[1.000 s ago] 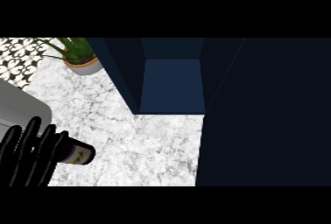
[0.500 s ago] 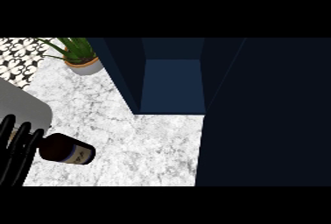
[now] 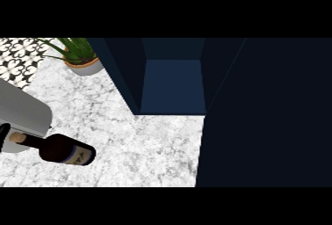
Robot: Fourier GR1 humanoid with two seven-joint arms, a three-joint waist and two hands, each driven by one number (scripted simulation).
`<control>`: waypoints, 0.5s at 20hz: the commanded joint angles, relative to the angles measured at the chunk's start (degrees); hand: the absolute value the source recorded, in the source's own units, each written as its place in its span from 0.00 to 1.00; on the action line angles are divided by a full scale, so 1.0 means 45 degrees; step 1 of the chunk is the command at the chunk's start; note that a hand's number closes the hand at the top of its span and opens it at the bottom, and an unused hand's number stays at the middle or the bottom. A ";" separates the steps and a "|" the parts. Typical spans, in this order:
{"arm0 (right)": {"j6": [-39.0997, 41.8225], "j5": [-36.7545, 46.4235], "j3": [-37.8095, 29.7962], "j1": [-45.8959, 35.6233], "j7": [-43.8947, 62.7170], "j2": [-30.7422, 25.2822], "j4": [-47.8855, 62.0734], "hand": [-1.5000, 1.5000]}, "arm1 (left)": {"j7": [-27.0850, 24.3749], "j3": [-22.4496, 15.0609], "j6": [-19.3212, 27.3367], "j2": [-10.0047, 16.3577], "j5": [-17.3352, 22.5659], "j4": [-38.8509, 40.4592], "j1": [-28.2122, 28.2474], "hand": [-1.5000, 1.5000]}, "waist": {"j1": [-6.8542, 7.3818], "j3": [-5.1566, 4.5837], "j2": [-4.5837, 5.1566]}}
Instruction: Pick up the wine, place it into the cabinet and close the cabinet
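Low at left, wine bottle [image 3: 62,150] points neck-first at left hand [image 3: 3,131]; fingers' state cannot be told.

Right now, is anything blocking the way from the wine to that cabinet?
Nothing visible does. The wine is at the counter's left, and only bare counter lies between it and the open cabinet. The plant stands farther back, off that line.
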 commanded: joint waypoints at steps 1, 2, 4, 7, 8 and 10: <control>-0.0353 -0.0386 0.0136 -0.0106 0.1076 0.0087 -0.1484 0.00 | 0.0052 0.1255 -0.0490 -0.0068 0.2932 -0.0911 0.0293 0.00 | 0.0044 -0.0015 -0.0012; 0.0069 -0.0634 0.0020 0.0294 0.0179 0.0101 -0.1059 0.00 | 0.0691 0.1832 -0.0180 0.0260 0.2996 -0.0548 -0.0768 0.00 | -0.0064 0.0009 0.0023; -0.0204 -0.0572 -0.0162 -0.0123 0.0952 -0.0022 -0.1201 0.00 | -0.0753 0.1552 -0.1157 -0.0441 0.3231 0.0165 0.0716 0.00 | 0.0062 -0.0016 -0.0003; 0.0017 -0.0577 0.0044 0.0297 0.0515 0.0086 -0.1229 0.00 | -0.0843 0.2918 -0.1737 0.0034 0.4389 0.1453 0.0049 0.00 | -0.0018 -0.0010 0.0002; -0.0257 -0.0234 0.0363 -0.0086 0.0874 0.0238 -0.1316 0.00 | -0.0153 0.2398 -0.1342 -0.0222 0.3934 0.0672 0.0079 0.00 | -0.0009 0.0002 0.0008; -0.0178 -0.0255 0.0403 0.0346 0.0920 0.0150 -0.1925 0.00 | -0.0382 0.2983 -0.1982 0.0026 0.4588 0.1352 0.0218 0.00 | -0.0052 0.0002 0.0002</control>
